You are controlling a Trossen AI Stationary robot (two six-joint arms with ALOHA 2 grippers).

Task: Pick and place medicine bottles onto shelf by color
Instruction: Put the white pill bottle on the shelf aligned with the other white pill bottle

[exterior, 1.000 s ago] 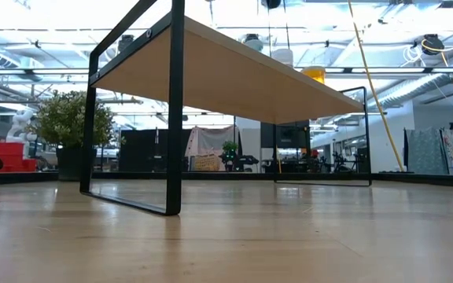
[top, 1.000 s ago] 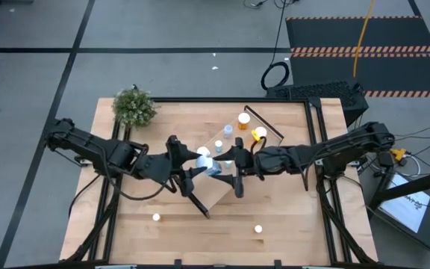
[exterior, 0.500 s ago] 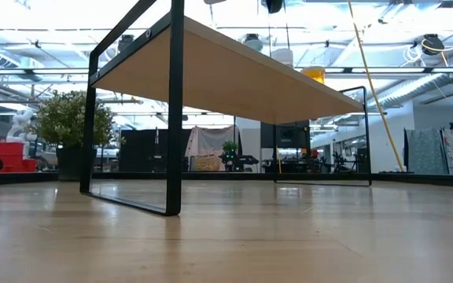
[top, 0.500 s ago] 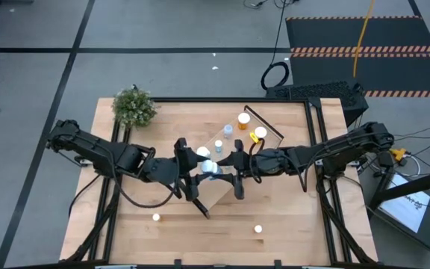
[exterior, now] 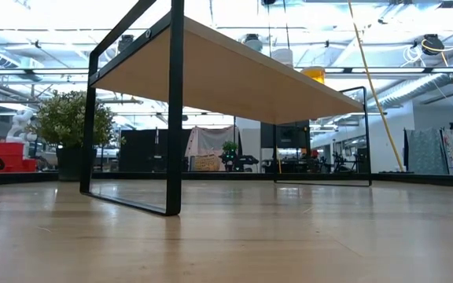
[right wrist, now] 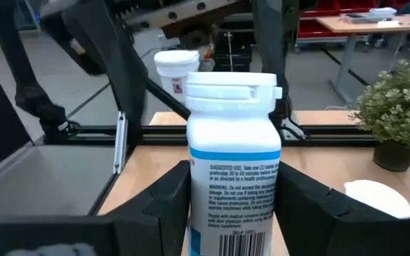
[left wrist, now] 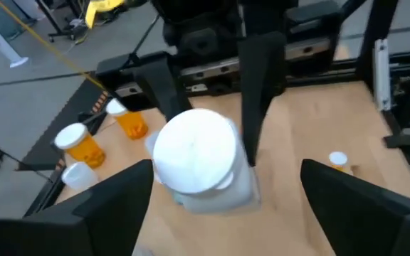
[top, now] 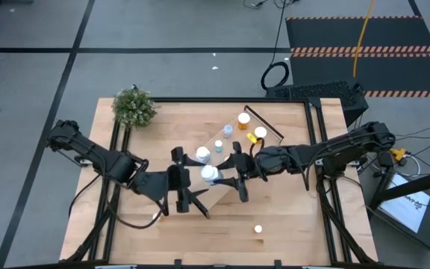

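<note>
Over shelf [top: 222,190], right claw [top: 226,178] around white bottle [right wrist: 232,163]

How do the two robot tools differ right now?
The right tool grips a white bottle with a blue band; the left tool stands open, holding nothing. In the overhead view the right tool sits over the shelf, the left tool near its end. Both are dark, two-fingered.

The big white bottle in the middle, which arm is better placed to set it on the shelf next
The right. The right gripper has its fingers on both sides of the white bottle, which stands upright over the shelf. The left gripper is open, its fingers clear of the bottle.
</note>
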